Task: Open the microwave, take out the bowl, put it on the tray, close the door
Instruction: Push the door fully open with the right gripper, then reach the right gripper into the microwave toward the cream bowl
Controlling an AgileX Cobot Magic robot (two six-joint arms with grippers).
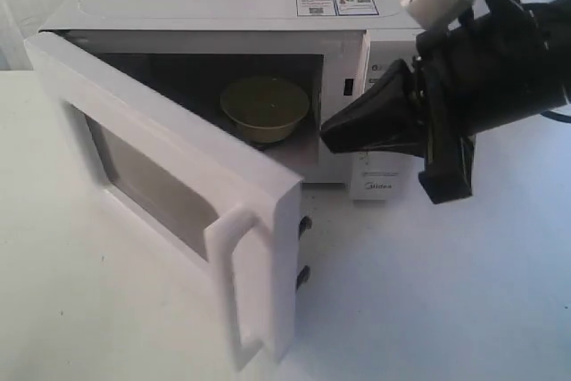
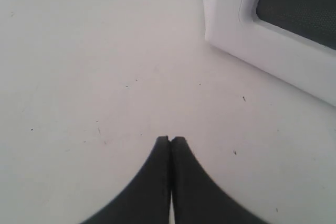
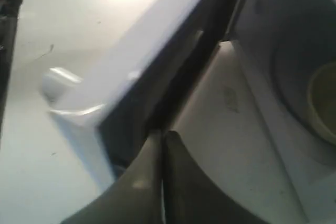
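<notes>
Bright, diffuse light is washing out the white table (image 1: 428, 310) and the top of the microwave (image 1: 205, 6) in the exterior view, while the cavity is lying in shade and the bowl (image 1: 265, 109) is showing dim and soft-edged. The right wrist view is smearing with blur under a bluish cast, and a glare patch is burning out part of the table there. The left wrist view is showing even, nearly shadowless light, with the left gripper (image 2: 170, 139) reading as featureless black.

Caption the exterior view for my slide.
The microwave with door partly open, bowl inside, shut right pincer at the opening.
</notes>
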